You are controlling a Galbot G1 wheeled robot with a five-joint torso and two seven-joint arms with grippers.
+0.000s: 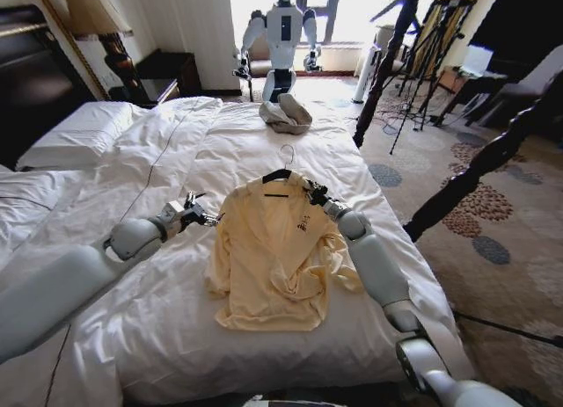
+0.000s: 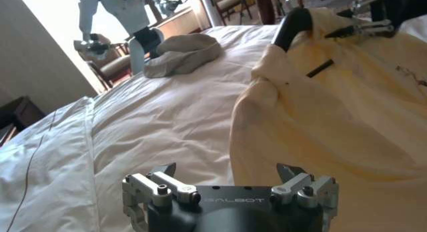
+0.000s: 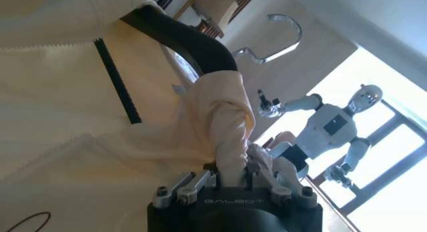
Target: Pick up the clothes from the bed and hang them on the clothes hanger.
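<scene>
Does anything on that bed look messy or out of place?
The cream top lies rumpled, sleeves along its sides, with the black hanger already through its neck. The right gripper pinches one shoulder. A grey-beige cloth bundle sits crumpled at the far edge.

Both arms: smooth pale grey-white rounded shells, segmented at joints. Left gripper point(image 2: 230, 174): black housing with "GALBOT" lettering, silver metal finger mounts with round screw heads, dark pointed fingertips. Right gripper point(image 3: 231, 178): same black body, same lettering, silver brackets and screws.
</scene>
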